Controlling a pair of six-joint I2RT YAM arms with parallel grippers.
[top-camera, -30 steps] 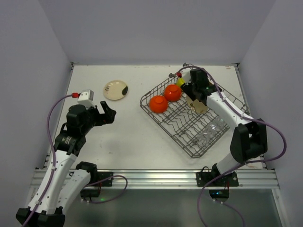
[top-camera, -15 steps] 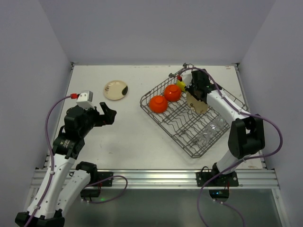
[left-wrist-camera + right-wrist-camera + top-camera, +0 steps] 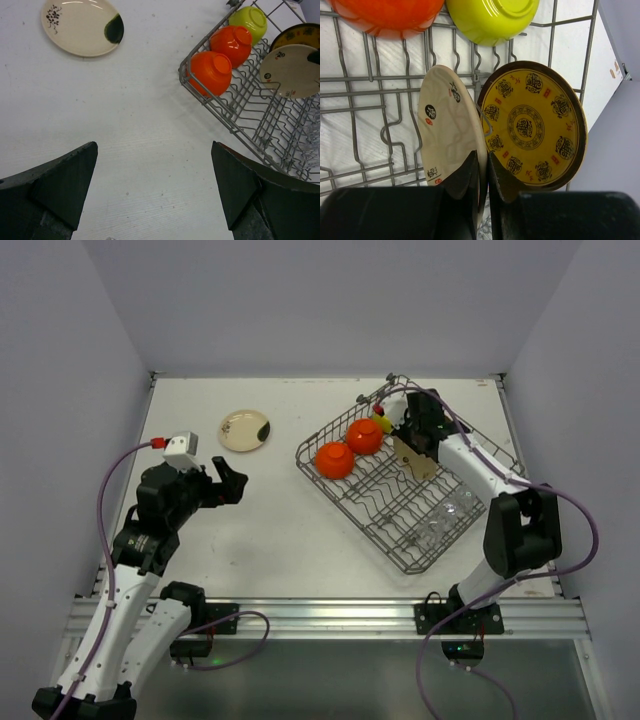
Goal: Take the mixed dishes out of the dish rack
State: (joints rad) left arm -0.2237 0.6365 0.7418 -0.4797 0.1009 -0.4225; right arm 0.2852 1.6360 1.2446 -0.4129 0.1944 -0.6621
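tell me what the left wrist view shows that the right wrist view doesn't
Only the left wrist view: the flat beige plate lying on the table, the nearer orange bowl, and the open left gripper. Only the right wrist view: the right gripper pinching the rim of the standing beige plate. Both: the yellow-green bowl, the other orange bowl, the patterned plate, that standing plate and the dish rack.

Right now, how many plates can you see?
3. The dark-patched beige plate lies on the table, left of the dish rack; a second beige plate and the brown-and-yellow plate stand side by side inside it.
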